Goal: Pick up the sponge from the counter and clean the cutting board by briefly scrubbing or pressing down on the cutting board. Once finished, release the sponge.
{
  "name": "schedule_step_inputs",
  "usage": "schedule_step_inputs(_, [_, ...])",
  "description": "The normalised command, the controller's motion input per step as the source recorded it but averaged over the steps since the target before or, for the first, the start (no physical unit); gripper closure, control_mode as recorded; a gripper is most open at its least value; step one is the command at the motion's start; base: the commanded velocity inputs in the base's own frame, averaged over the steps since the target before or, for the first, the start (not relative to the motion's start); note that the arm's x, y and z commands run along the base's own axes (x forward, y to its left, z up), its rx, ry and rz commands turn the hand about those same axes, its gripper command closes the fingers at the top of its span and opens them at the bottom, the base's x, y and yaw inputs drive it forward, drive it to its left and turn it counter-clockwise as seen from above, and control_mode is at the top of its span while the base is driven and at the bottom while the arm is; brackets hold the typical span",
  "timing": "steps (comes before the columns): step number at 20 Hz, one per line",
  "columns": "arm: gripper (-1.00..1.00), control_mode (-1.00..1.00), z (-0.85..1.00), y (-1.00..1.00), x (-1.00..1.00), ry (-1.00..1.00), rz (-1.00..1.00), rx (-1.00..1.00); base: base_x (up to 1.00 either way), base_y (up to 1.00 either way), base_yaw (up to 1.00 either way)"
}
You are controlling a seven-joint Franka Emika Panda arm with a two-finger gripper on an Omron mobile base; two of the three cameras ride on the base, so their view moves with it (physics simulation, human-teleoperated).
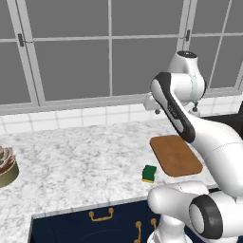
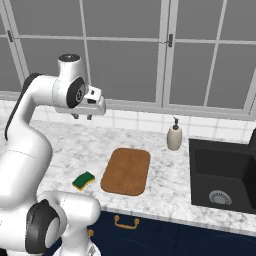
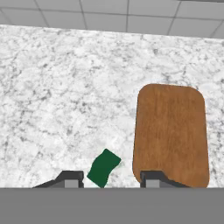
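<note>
Counter (image 2: 60, 145) carries the cutting board (image 2: 126, 171), and just left of it, apart, the sponge (image 2: 83, 180), near the front edge. Sponge's long axis runs diagonal to the board's. Gripper (image 2: 82, 116) hangs high above (fingers spread, empty), probably a bit behind the sponge; arm bent, hand pointing down.

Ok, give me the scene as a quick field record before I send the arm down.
sponge: flat on counter, just left of board, not touching it
cutting board: bare, near front edge
gripper: raised high above counter, open, holding nothing
soap dispenser: by backsplash, left of sink
bowl: far left of counter
task stage: sponge not yet picked up
</note>
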Motion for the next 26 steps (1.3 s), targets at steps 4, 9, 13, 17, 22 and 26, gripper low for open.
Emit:
schedule_step_inputs(4, [-1.00, -1.00, -0.25, 0.05, -0.19, 0.00, 0.00, 0.00, 0.00, 0.00, 0.00])
schedule_step_inputs(9, [-1.00, -1.00, -0.62, 0.05, -0.56, -0.09, -0.01, 0.00, 0.00, 0.00, 0.00])
schedule_step_inputs(13, [-1.00, -1.00, -0.57, 0.16, -0.28, -0.02, -0.13, 0.00, 0.00, 0.00, 0.00])
schedule_step_inputs(17, [-1.00, -1.00, -0.45, 0.12, -0.39, 0.00, -0.22, 0.01, 0.00, 0.00, 0.00])
schedule_step_inputs(22, [-1.00, -1.00, -0.35, 0.00, -0.22, 0.11, -0.27, 0.03, 0.00, 0.00, 0.00])
schedule_step_inputs(26, [-1.00, -1.00, -0.33, 0.03, -0.05, 0.21, -0.25, 0.03, 0.00, 0.00, 0.00])
